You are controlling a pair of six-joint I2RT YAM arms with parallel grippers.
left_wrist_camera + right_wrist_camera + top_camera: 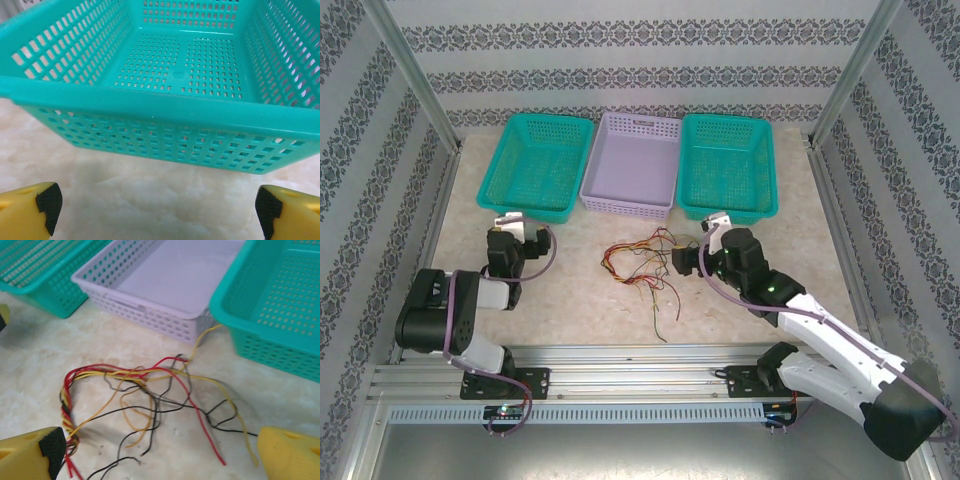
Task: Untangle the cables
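Right gripper (165,455), jaws wide apart, faces the cables (150,390), a light, limp tangle of red, yellow and black wires at the middle of the worktop (580,300) before the lavender basket (150,315); its twisted bundle (67,412) at the left end looks the firmest hold, single strands likely slipping.

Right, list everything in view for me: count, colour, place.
cables: one tangled bunch, red, yellow and dark strands, on the table in front of the lilac basket, between the two arms
left teal basket: one, teal, far left of the table, nothing in it
lilac basket: one, lilac, far middle, between the teal ones, nothing in it
right teal basket: one, teal, far right, nothing in it
table: one, cream marbled top
left gripper: one, yellow fingers with black pads, open, facing the left teal basket
right gripper: one, same colours, open, at the cables' right side
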